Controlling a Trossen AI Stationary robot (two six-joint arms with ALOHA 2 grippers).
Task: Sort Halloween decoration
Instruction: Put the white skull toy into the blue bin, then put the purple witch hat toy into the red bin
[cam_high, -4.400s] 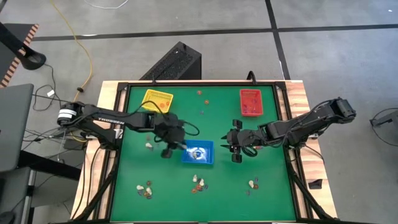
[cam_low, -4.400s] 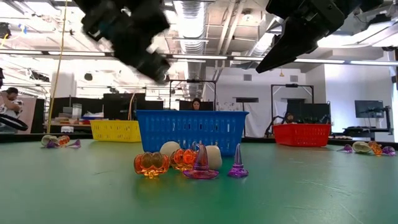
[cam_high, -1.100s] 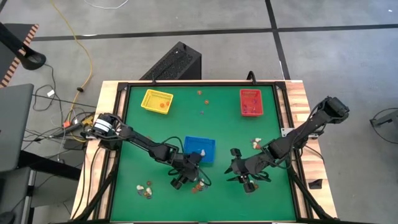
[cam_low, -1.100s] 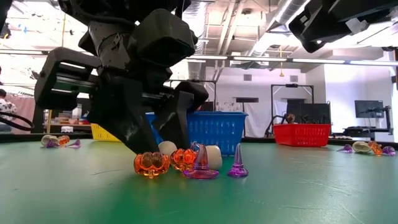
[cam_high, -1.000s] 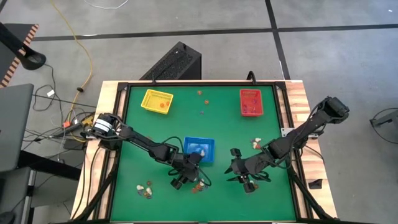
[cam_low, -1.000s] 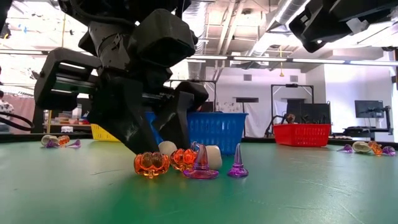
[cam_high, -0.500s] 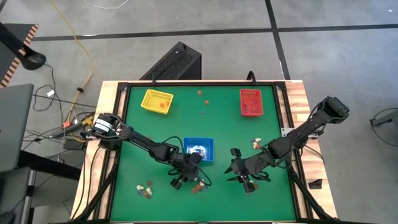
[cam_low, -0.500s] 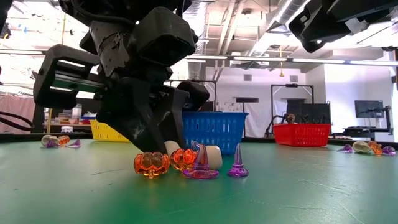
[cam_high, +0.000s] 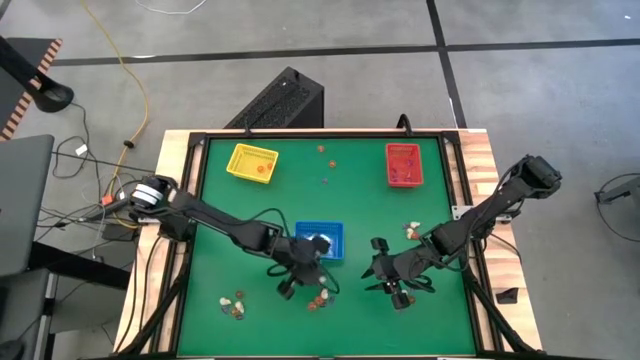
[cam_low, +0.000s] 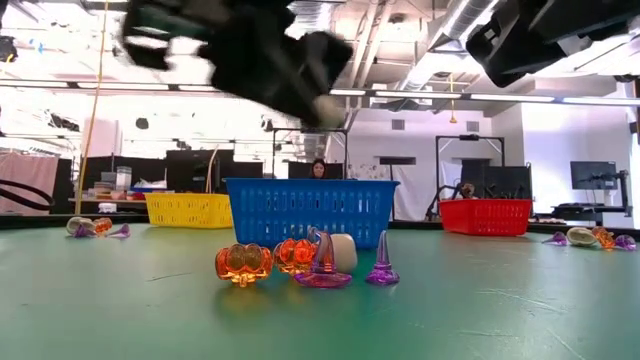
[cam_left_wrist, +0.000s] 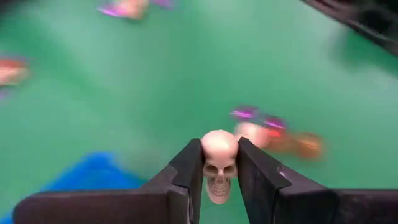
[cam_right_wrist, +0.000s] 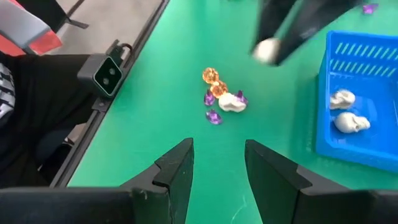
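Green felt covers the table (cam_high: 211, 238) — above it, just beside the blue tray (cam_high: 322, 238), the left gripper (cam_left_wrist: 219, 163) pinches a whitish skull (cam_left_wrist: 219, 162); right gripper (cam_right_wrist: 217, 163) hovers near the tray, fingers spread, empty

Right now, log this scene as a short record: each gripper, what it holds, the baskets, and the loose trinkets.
left gripper: shut on a white skull, lifted above the green table near the blue basket
right gripper: open, empty, hovering right of the blue basket
blue basket: two skulls inside
yellow basket: far left of table
red basket: far right of table
loose trinkets: orange pumpkins, purple hats and one skull in a cluster in front of the blue basket; smaller clusters near the left and right edges
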